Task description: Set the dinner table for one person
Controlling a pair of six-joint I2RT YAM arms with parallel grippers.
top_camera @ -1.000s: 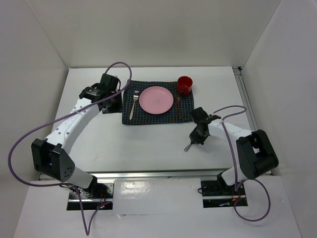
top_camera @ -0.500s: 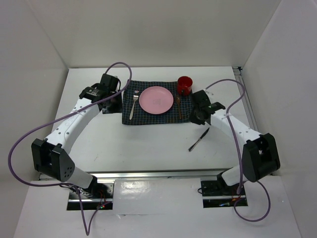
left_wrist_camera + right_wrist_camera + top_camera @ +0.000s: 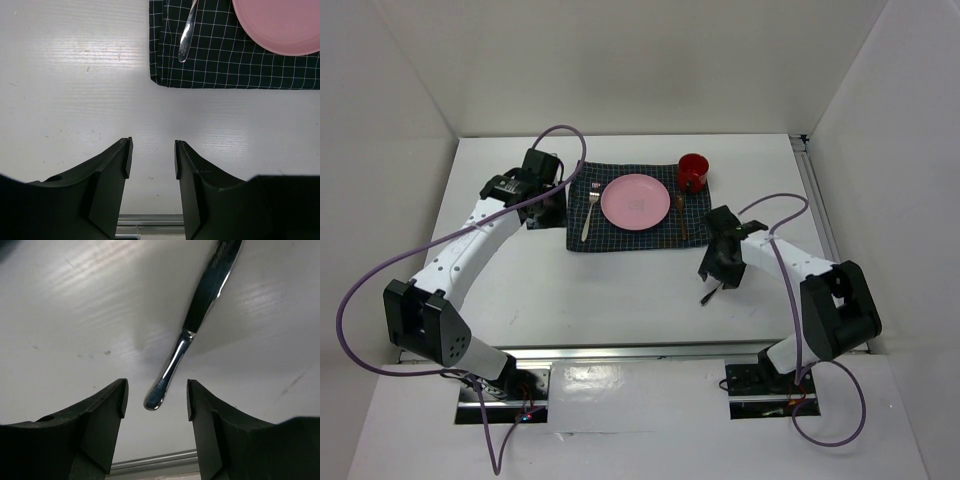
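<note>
Spreading across the middle of the overhead view, a large matte-white rectangular tabletop (image 3: 620, 290) is seen, walled in white, with metal rails at its near and right edges.

At the left, the left arm's black, wedge-shaped fingers (image 3: 112, 170) are held apart over bare tabletop, near the left near corner of a placemat (image 3: 620, 238); nothing is gripped between them. The placemat is dark navy cloth crossed by a fine white grid.

On the placemat a slim shiny metal fork (image 3: 588, 215) is laid lengthwise, then a round, smooth pink plate (image 3: 635, 200), then a thin dark spoon (image 3: 681, 215) too small to be made out well. A glossy red mug (image 3: 693, 172) is set at the far right corner. In the left wrist view only the fork's handle and an arc of the plate are shown; the rest is cut off.

To the right, off the placemat, the right arm's fingers (image 3: 100, 425) are spread, released. The rounded end of a polished metal knife (image 3: 200, 305) is lying flat between them, touched by neither. From overhead, most of the knife is hidden under the wrist.
</note>
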